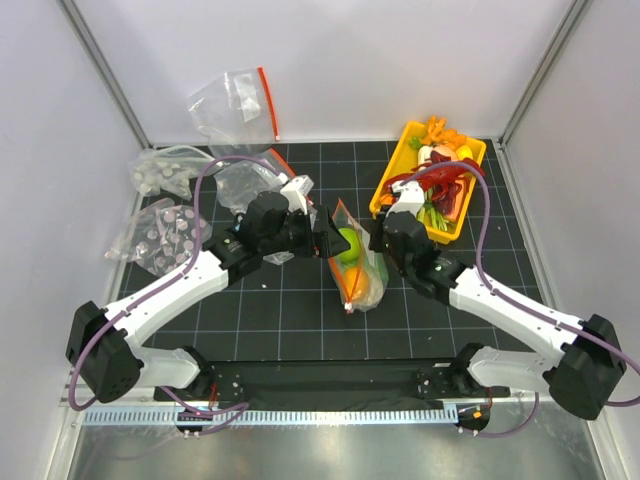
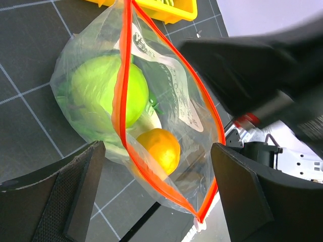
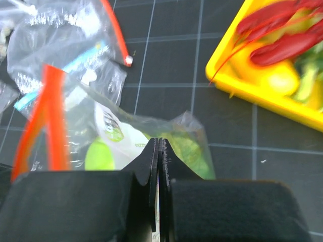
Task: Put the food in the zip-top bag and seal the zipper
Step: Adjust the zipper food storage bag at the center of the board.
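The zip-top bag (image 1: 355,268) stands mid-table, its mouth open. Inside it are a round green fruit (image 2: 101,85), green lettuce (image 2: 70,108) and a yellow-orange piece (image 2: 161,148). Its red-orange zipper (image 2: 118,96) gapes in a long loop beside the white label (image 2: 171,75). My left gripper (image 1: 325,237) is open, and its fingers (image 2: 86,176) straddle the lower end of the mouth (image 2: 156,161) without touching it. My right gripper (image 1: 382,236) is shut on the bag's side film (image 3: 158,143). The bag (image 3: 186,136), the fruit (image 3: 98,156) and the zipper (image 3: 48,111) also show in the right wrist view.
A yellow tray (image 1: 385,195) at the back right holds a red lobster (image 3: 282,30) and other toy foods. Another clear bag with a red strip (image 1: 235,100) lies at the back left. Dotted pouches (image 1: 160,235) lie on the left. White walls enclose the table.
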You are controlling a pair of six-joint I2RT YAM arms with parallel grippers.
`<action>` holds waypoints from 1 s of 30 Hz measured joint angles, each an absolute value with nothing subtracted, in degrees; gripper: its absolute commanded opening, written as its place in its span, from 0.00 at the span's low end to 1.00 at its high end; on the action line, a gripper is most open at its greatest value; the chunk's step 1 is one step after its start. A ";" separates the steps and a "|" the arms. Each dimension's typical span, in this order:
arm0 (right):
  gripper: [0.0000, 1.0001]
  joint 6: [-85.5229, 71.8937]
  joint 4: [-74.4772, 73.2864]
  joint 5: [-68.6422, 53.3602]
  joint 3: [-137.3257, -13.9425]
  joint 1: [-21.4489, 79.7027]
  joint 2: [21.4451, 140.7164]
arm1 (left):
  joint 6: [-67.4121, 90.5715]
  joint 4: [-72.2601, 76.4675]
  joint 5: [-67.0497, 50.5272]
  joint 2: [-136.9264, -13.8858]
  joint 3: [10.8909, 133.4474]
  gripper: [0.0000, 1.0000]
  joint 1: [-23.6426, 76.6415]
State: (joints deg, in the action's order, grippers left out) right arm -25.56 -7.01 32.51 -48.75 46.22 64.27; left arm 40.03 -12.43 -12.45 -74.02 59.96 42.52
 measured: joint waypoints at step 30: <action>0.01 -28.91 -0.10 7.68 -45.98 43.18 66.50 | 42.00 -9.69 -11.97 -77.56 59.31 0.48 42.52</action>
